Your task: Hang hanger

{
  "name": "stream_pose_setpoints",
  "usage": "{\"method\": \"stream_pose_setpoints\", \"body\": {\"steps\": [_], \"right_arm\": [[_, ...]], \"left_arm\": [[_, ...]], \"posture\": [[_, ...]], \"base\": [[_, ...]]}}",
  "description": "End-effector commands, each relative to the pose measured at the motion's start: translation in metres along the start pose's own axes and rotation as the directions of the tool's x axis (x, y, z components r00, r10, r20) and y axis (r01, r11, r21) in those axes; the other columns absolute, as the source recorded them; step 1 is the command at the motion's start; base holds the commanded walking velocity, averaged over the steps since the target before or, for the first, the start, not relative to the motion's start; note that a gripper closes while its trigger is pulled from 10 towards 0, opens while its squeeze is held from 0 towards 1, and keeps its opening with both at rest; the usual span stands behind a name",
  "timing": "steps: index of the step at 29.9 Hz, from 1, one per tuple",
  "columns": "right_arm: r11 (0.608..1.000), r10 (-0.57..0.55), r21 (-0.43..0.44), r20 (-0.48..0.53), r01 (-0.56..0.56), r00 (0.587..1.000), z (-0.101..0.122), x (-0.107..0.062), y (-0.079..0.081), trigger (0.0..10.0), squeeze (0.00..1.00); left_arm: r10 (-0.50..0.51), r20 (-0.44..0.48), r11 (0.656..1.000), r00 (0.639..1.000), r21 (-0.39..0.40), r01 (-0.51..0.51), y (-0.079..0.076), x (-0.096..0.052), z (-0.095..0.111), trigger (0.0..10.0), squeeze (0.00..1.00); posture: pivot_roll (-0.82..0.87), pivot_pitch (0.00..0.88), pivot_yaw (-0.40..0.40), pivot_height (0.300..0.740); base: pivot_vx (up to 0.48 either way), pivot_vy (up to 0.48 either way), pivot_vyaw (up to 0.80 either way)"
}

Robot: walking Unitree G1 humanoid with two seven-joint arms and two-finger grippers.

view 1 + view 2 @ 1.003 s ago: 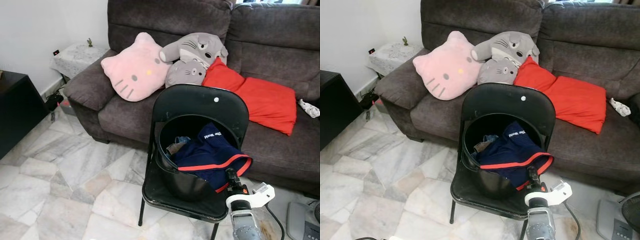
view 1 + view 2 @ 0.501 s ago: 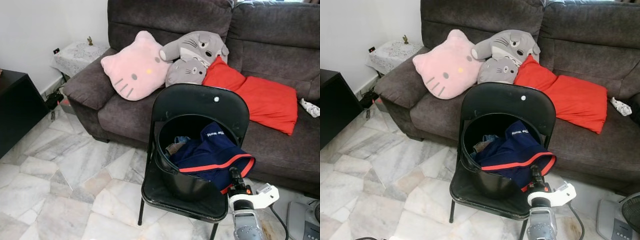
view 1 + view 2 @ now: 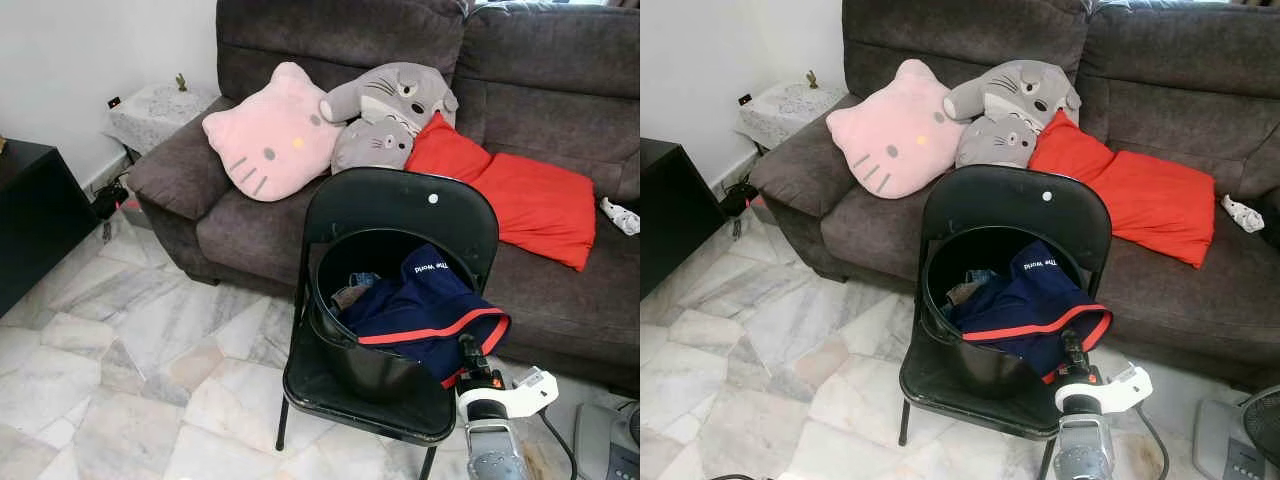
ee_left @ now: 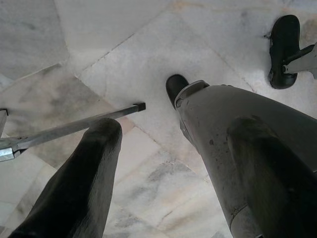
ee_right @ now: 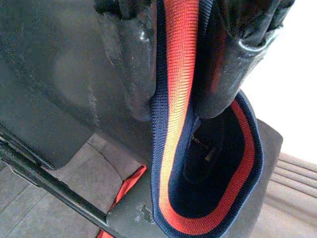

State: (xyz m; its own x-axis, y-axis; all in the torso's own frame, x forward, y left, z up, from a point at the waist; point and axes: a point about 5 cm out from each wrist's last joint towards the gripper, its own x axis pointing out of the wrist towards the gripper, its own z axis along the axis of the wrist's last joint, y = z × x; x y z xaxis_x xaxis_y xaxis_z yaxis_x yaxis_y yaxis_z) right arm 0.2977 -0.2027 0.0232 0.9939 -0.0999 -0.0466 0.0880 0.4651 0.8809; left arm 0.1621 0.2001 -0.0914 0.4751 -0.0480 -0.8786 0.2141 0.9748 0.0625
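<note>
The right pincer [image 5: 173,74] stands open around the navy garment's [image 3: 420,310] hem over the black bucket [image 3: 365,365].

We see the left gripper [image 4: 168,173] pointing down at a pale marble floor [image 4: 124,49], its two black fingers [image 4: 84,183] spread apart with bare tile between them. Beside one finger runs the robot's grey leg [image 4: 233,124], ending in a black foot [image 4: 175,87] (a second black foot [image 4: 285,49] rests further off). A thin metal bar [image 4: 74,126] crosses the tiles.
</note>
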Motion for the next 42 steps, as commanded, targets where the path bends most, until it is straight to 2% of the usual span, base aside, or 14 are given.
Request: {"method": "stream_pose_setpoints", "body": {"steps": [1,3,6,11,17,21,32,33,34,35,36,37,38,42], "right_arm": [[0.999,-0.034,0.01,0.004,0.034,0.999,-0.001,-0.005,-0.006,10.0,0.0],[0.999,-0.034,0.01,0.004,0.034,0.999,-0.001,-0.005,-0.006,10.0,0.0],[0.991,-0.125,0.069,0.105,0.118,0.987,-0.007,-0.015,-0.003,10.0,0.0],[0.987,-0.145,0.084,0.131,0.134,0.981,-0.005,-0.017,-0.004,10.0,0.0],[0.986,-0.155,0.085,0.131,0.144,0.979,-0.005,-0.019,-0.006,10.0,0.0],[0.985,-0.162,0.087,0.13,0.151,0.978,-0.004,-0.02,-0.001,10.0,0.0],[0.994,-0.077,0.085,0.095,0.069,0.992,-0.006,-0.013,0.011,10.0,0.0],[0.995,-0.06,0.088,0.09,0.052,0.994,-0.006,-0.013,0.012,10.0,0.11],[0.995,-0.053,0.088,0.087,0.045,0.995,-0.006,-0.014,0.013,10.0,0.32],[0.996,-0.051,0.081,0.082,0.045,0.995,-0.007,-0.014,0.013,10.0,0.72],[0.996,-0.051,0.081,0.082,0.045,0.995,-0.007,-0.014,0.013,10.0,0.72],[0.996,-0.055,0.079,0.081,0.049,0.995,-0.008,-0.015,0.012,10.0,0.94],[0.995,-0.061,0.081,0.079,0.054,0.995,-0.01,-0.016,0.011,10.0,1.0],[0.995,-0.055,0.089,0.071,0.049,0.996,-0.011,-0.019,0.008,10.0,1.0]], "left_arm": [[0.001,-0.038,1.0,0.999,0.001,-0.001,0.001,-0.001,-0.009,10.0,0.0],[0.001,-0.038,1.0,0.999,0.001,-0.001,0.001,-0.001,-0.009,10.0,0.0],[-0.002,-0.039,1.0,0.999,0.001,0.002,0.0,-0.001,-0.009,10.0,0.0],[-0.005,-0.04,1.0,0.999,0.002,0.005,0.0,-0.001,-0.009,10.0,0.0],[-0.004,-0.041,1.0,0.999,0.003,0.004,0.0,-0.001,-0.009,10.0,0.0],[-0.003,-0.044,1.0,0.999,0.01,0.004,0.0,-0.001,-0.009,10.0,0.0],[-0.003,-0.042,1.0,0.999,0.01,0.003,0.0,-0.001,-0.009,10.0,0.0],[-0.002,-0.042,1.0,0.999,0.01,0.003,0.0,-0.001,-0.009,10.0,0.0],[-0.002,-0.041,1.0,0.999,0.009,0.002,0.0,-0.001,-0.009,10.0,0.0],[-0.002,-0.041,1.0,0.999,0.008,0.002,0.0,-0.001,-0.009,10.0,0.0],[-0.002,-0.041,1.0,0.999,0.008,0.002,0.0,-0.001,-0.009,10.0,0.0],[-0.002,-0.041,1.0,0.999,0.008,0.002,0.0,-0.001,-0.009,10.0,0.0],[-0.002,-0.041,1.0,0.999,0.008,0.002,0.0,-0.001,-0.009,10.0,0.0],[-0.003,-0.041,1.0,0.999,0.009,0.003,0.0,-0.001,-0.009,10.0,0.0]], "posture": [[-0.09,0.108,0.028,0.74],[-0.09,0.108,0.028,0.74],[-0.1,0.106,0.009,0.74],[-0.11,0.107,0.009,0.74],[-0.1,0.106,0.009,0.74],[-0.1,0.105,0.01,0.74],[-0.1,0.101,0.011,0.74],[-0.1,0.102,0.01,0.74],[-0.1,0.102,0.01,0.74],[-0.1,0.102,0.01,0.74],[-0.1,0.102,0.01,0.74],[-0.1,0.102,0.01,0.74],[-0.1,0.102,0.011,0.74],[-0.1,0.102,0.011,0.74]], "base": [[0.0,0.0,0.0],[0.0,0.0,0.0],[0.0,0.0,0.0],[0.0,0.0,0.0],[0.0,0.0,0.0],[0.0,0.0,0.0],[0.0,0.0,0.0],[0.0,0.0,0.0],[0.0,0.0,0.0],[0.0,0.0,0.0],[0.0,0.0,0.0],[0.0,0.0,0.0],[0.0,0.0,0.0],[0.0,0.0,0.0]]}}
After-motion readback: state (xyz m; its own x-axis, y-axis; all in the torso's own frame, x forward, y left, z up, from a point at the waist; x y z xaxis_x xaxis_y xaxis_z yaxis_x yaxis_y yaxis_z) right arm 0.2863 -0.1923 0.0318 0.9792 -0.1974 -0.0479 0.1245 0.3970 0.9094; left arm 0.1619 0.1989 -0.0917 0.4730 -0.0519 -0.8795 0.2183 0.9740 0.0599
